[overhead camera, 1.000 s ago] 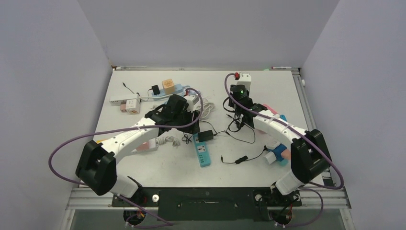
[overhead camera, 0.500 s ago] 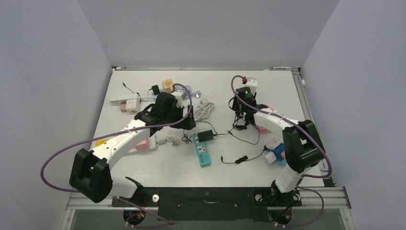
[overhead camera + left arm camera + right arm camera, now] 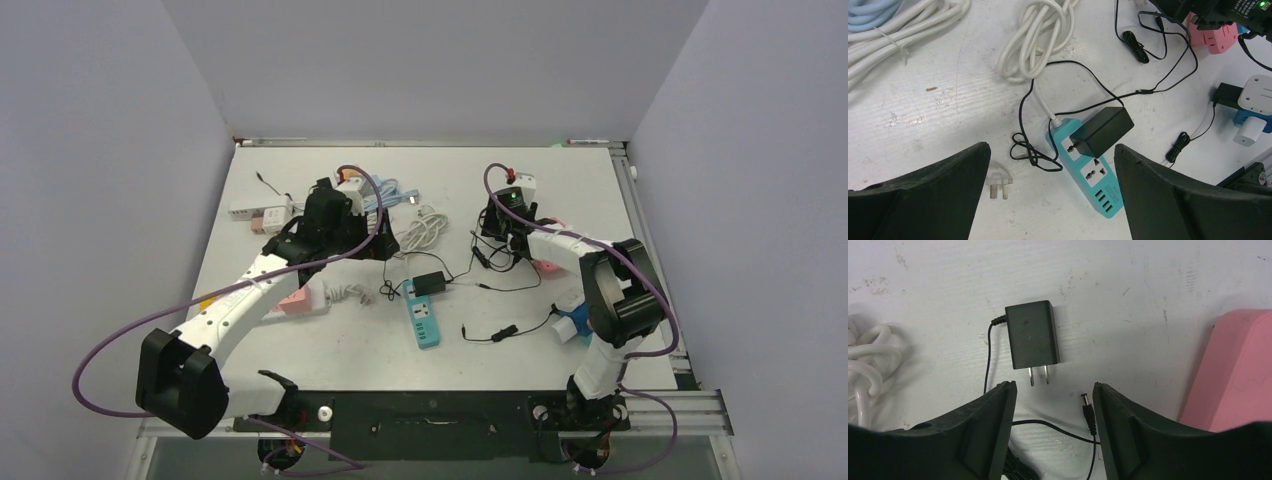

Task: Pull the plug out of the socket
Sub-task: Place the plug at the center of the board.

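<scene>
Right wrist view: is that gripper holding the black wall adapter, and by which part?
Nothing is held. The right gripper stands open above the white table; the black two-prong wall adapter lies loose on it, untouched.

Bare table (image 3: 345,350) near and left of the teal power strip (image 3: 424,322) gives open passage. On its far side thin black wires (image 3: 1134,41) and a coiled white cable (image 3: 1033,40) crowd the way; a loose white plug (image 3: 999,179) lies just left of it.

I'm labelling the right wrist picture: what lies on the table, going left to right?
White coiled cable → black plug-in adapter → black barrel connector → pink socket block
</scene>
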You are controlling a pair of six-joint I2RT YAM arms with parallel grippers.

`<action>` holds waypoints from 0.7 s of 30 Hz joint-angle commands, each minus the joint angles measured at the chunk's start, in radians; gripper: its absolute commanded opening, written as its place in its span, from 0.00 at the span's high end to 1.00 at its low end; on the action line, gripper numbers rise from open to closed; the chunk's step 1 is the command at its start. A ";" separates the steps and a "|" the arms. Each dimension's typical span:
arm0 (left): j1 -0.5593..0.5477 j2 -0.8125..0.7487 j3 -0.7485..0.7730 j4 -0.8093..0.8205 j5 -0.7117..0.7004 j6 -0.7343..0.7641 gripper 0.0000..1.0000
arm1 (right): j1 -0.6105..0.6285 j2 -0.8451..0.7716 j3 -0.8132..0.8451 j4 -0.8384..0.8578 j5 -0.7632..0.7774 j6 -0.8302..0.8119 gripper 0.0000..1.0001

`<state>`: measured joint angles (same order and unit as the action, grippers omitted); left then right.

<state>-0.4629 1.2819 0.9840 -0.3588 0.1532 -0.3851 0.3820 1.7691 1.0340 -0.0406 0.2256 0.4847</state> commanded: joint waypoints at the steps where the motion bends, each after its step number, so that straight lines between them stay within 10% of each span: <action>1: 0.007 -0.027 -0.001 0.041 0.004 -0.004 0.08 | 0.001 -0.053 0.023 0.021 -0.011 0.008 0.40; 13: 0.040 -0.153 -0.049 0.085 -0.087 -0.005 0.03 | 0.030 -0.370 -0.031 -0.073 -0.065 -0.078 0.22; 21: 0.124 -0.167 -0.065 0.106 -0.032 -0.043 0.01 | 0.262 -0.570 -0.077 -0.127 -0.083 -0.175 0.01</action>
<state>-0.3679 1.1240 0.9257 -0.3092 0.0982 -0.4026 0.5457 1.2621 0.9848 -0.1303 0.1669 0.3790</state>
